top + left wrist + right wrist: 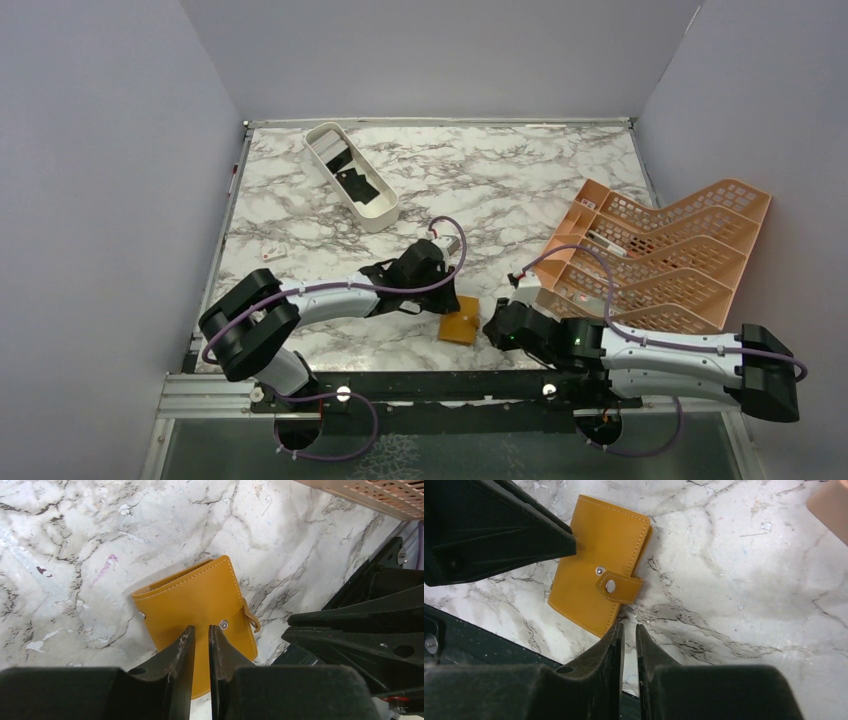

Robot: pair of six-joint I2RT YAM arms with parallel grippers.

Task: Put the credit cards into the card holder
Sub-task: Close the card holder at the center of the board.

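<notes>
A small, flat, mustard-orange leather-like card holder [461, 325] lies folded shut on the white, grey-veined marble table [500, 190], in the lower middle of the top view, close to the near edge. It sits between the two arms. In the right wrist view [599, 565] a short strap with a metal snap lies over its right edge, just beside a second metal stud on the cover. In the left wrist view [197, 615] the same strap curls off the holder's right edge.

The jaws of the left arm [330, 298] stand narrow, with only a thin slit between the black fingers and nothing in it. They hang over the holder's lower part in the left wrist view; whether they touch it cannot be told. The jaws of the right arm [650, 352] are just as narrow and grip nothing. Their tips sit just below the holder's lower edge in the right wrist view, over bare marble.

Black credit cards [352, 178] lie in a long white oval plastic tray [318, 165] in the upper left of the top view, well apart from the holder. A large orange plastic lattice rack [690, 250] stands at the right of that view.
</notes>
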